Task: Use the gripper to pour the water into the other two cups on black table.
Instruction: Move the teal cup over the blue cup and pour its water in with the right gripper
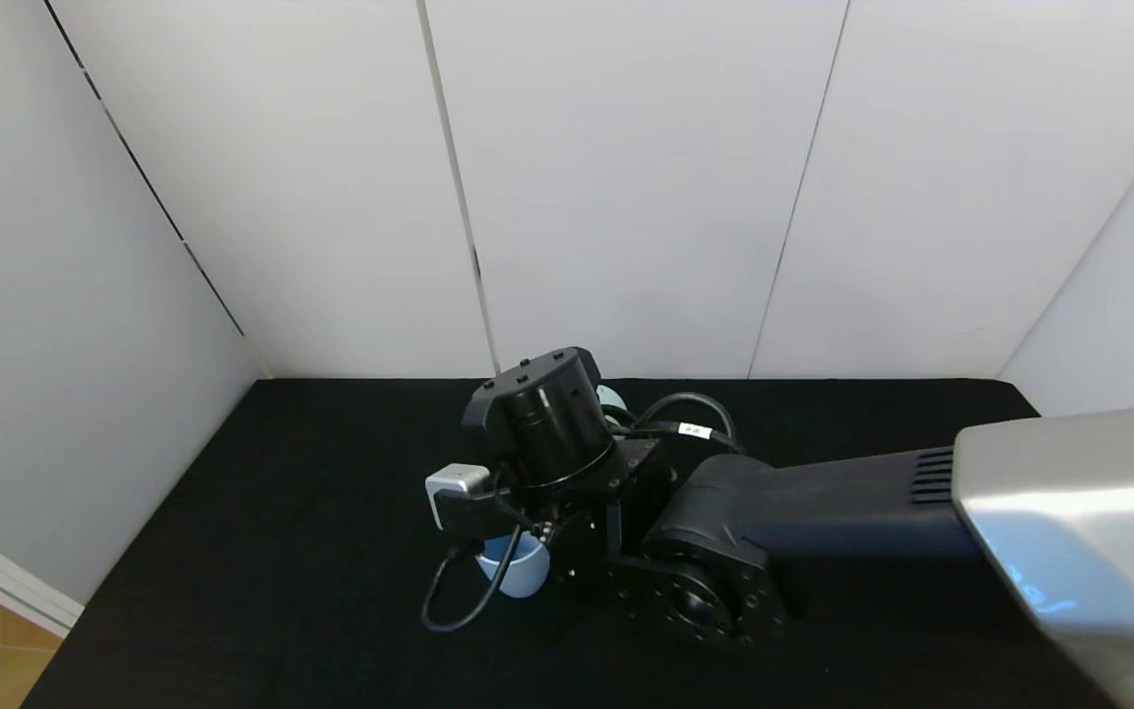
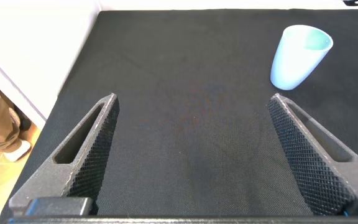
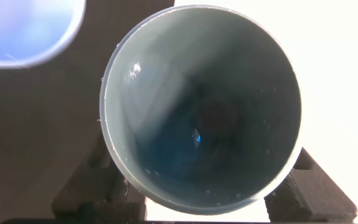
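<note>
My right gripper (image 3: 197,190) is shut on the teal cup (image 3: 201,106); its fingers (image 3: 309,186) clasp the cup's sides. The cup's mouth faces the wrist camera, and a little water (image 3: 196,137) glints deep inside. The light blue cup (image 1: 516,569) stands on the black table (image 1: 282,512) just below my right wrist (image 1: 547,418); it also shows in the right wrist view (image 3: 23,31) beside the teal cup's rim, and in the left wrist view (image 2: 300,56). The cream cup is hidden. My left gripper (image 2: 194,99) is open and empty over bare cloth.
White wall panels (image 1: 626,177) close in the table at the back and sides. The table's left edge (image 2: 73,68) drops to a wooden floor. My right forearm (image 1: 823,492) lies across the table's right half. A black cable (image 1: 459,601) loops beside the light blue cup.
</note>
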You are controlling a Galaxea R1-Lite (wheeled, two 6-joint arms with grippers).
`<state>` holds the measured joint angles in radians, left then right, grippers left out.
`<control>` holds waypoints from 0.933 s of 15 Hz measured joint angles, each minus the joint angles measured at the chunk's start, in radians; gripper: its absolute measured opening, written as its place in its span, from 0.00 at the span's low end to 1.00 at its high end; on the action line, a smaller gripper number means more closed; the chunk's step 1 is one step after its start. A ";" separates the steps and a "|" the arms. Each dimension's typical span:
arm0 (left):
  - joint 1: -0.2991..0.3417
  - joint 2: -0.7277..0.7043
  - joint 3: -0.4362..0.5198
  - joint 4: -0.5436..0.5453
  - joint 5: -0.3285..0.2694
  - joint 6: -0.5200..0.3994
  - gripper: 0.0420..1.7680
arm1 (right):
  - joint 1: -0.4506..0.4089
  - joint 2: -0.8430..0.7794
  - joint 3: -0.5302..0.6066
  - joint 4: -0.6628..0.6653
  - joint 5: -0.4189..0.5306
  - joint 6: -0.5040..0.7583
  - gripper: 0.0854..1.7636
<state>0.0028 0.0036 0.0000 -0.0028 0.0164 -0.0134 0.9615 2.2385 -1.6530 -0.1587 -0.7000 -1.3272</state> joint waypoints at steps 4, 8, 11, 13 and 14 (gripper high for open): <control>0.000 0.000 0.000 0.000 0.000 0.000 0.97 | -0.017 0.035 -0.038 0.000 -0.020 -0.064 0.65; 0.000 0.000 0.000 0.000 0.000 0.000 0.97 | -0.025 0.052 -0.046 -0.008 -0.040 -0.143 0.65; 0.000 0.000 0.000 0.000 0.000 0.000 0.97 | -0.026 0.059 -0.061 -0.009 -0.044 -0.193 0.65; 0.000 0.000 0.000 0.000 0.000 0.000 0.97 | -0.025 0.064 -0.075 -0.010 -0.044 -0.213 0.65; 0.000 0.000 0.000 0.000 0.000 0.000 0.97 | -0.025 0.065 -0.080 -0.009 -0.044 -0.220 0.65</control>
<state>0.0028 0.0036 0.0000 -0.0028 0.0164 -0.0134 0.9366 2.3034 -1.7332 -0.1679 -0.7443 -1.5477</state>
